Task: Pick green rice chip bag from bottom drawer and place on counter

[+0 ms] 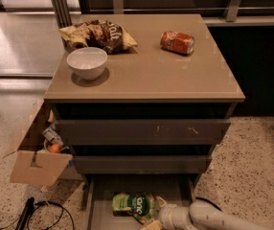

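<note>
The green rice chip bag [133, 206] lies flat in the pulled-out bottom drawer [98, 214], near its middle. My gripper [154, 213] reaches in from the lower right on a white arm [209, 218] and sits at the bag's right end. It is open, with one finger behind the bag's edge and the other in front. The counter [146, 71] is the tan top of the cabinet above.
On the counter stand a white bowl [86, 63], a brown chip bag [101, 35] and a red can [177, 42] lying on its side. The two upper drawers are slightly open. An open cardboard box [39, 164] and black cables [41, 212] are on the floor to the left.
</note>
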Controlling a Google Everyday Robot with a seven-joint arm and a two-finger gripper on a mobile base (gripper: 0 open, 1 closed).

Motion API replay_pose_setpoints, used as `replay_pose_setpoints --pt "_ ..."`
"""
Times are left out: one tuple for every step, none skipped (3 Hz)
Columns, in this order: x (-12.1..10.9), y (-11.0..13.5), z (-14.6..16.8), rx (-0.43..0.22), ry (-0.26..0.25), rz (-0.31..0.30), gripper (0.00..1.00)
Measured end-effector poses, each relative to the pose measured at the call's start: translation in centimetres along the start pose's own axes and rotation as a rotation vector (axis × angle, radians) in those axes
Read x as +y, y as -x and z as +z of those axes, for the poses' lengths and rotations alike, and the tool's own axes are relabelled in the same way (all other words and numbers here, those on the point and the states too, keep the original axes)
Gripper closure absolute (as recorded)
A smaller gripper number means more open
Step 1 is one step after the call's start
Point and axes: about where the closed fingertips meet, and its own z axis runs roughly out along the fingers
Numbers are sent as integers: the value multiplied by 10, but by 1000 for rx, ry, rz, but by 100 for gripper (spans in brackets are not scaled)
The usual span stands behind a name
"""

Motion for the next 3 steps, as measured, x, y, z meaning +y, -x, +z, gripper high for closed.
replay_pose_setpoints --pt "-12 30 -2 -156 30 -27 0" --pt "-13 52 -7 -215 59 -63 0" --pt "-11 52 -7 -216 65 -65 0"
